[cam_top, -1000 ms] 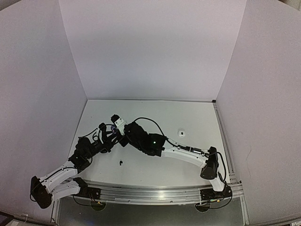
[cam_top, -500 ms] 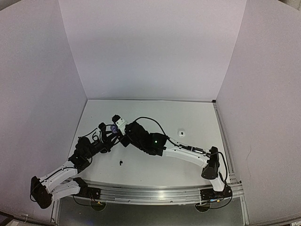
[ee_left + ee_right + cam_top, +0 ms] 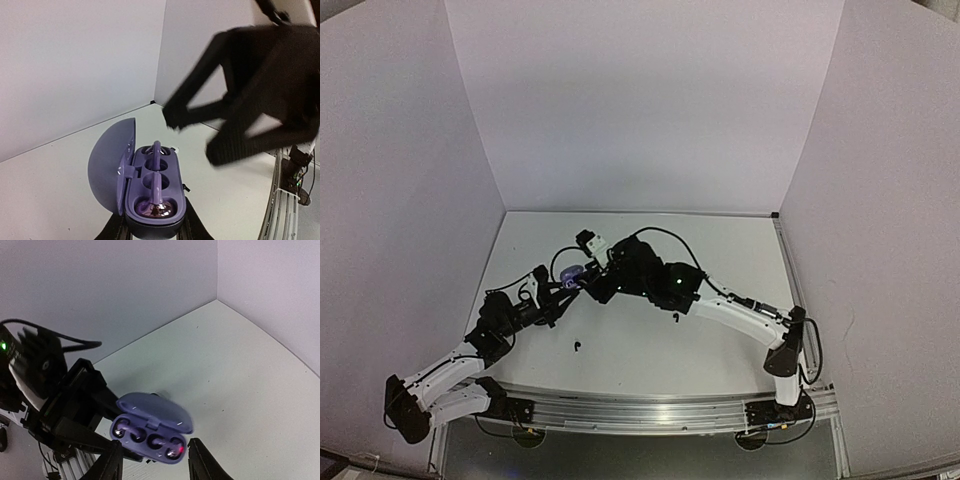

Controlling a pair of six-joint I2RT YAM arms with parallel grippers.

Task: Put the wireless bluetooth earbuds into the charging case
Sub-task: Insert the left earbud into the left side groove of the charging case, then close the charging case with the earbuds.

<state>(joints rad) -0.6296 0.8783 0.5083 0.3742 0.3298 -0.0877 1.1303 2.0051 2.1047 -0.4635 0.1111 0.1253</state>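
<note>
The purple charging case (image 3: 150, 192) sits with its lid swung open, and my left gripper (image 3: 155, 229) is shut on its base. Two purple wireless bluetooth earbuds lie in its wells, one near (image 3: 154, 205) and one far (image 3: 156, 150). From the right wrist the case (image 3: 152, 432) shows with the earbuds (image 3: 172, 450) seated and a red light on. My right gripper (image 3: 156, 467) hovers above the case, open, with nothing in it. From above, the case (image 3: 572, 272) is left of centre.
A small black bit (image 3: 577, 346) lies on the white table (image 3: 720, 250) in front of the left arm. A small white thing (image 3: 173, 148) lies well to the right of the case. White walls close the table on three sides. The metal rail (image 3: 650, 408) runs along the near edge.
My right gripper has opened and drawn back up and to the right, away from the case. The left gripper has kept the case where it was.
</note>
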